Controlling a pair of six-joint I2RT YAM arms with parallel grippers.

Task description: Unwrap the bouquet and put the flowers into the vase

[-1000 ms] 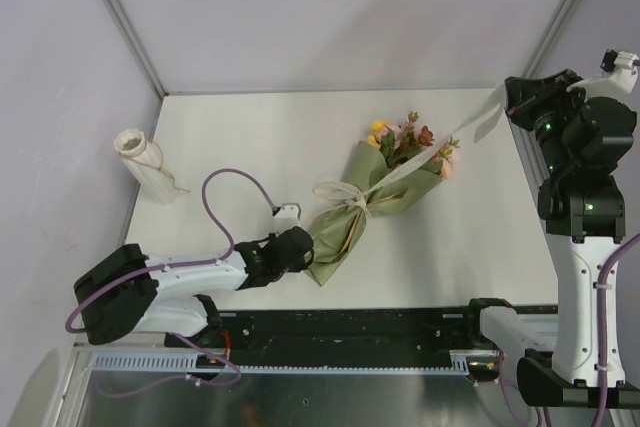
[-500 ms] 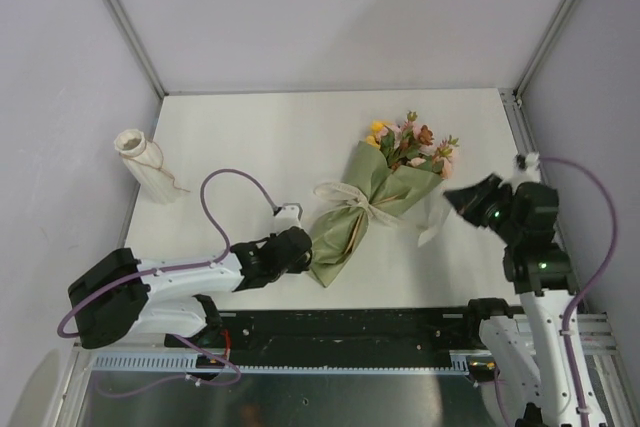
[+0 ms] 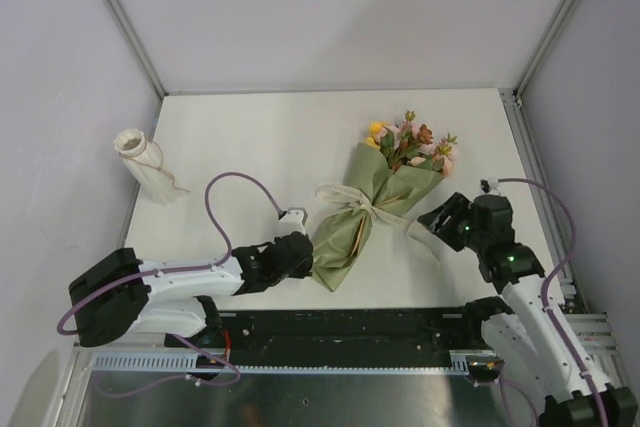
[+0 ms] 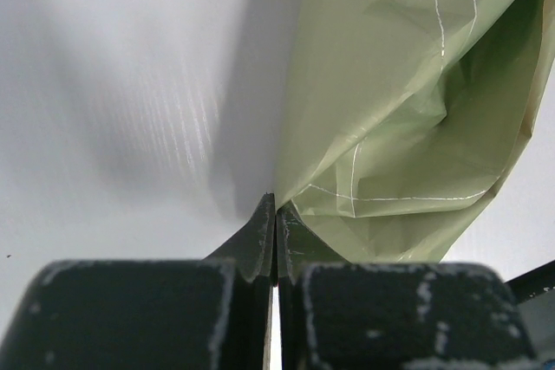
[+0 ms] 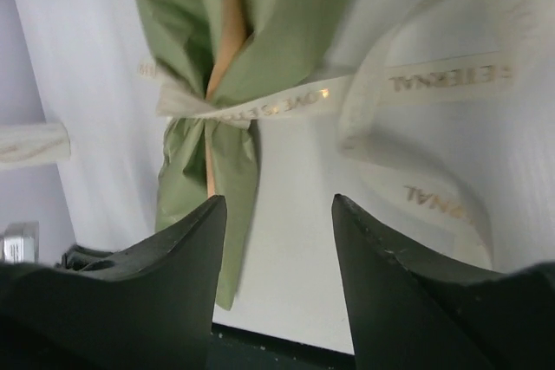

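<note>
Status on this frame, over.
Left gripper shut at stem end of olive-green paper-wrapped bouquet. Right gripper open, empty. Cream printed ribbon tied round it. Nothing obstructing.

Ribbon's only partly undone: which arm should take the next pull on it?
Right. The right gripper hangs with jaws open beside the loose ribbon tail; the left gripper is shut on the bouquet, anchoring it.

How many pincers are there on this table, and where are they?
2. The left pincer is shut against the near end of the bouquet, at its green paper; the right pincer stands open by the loose cream ribbon, right of the bouquet.
</note>
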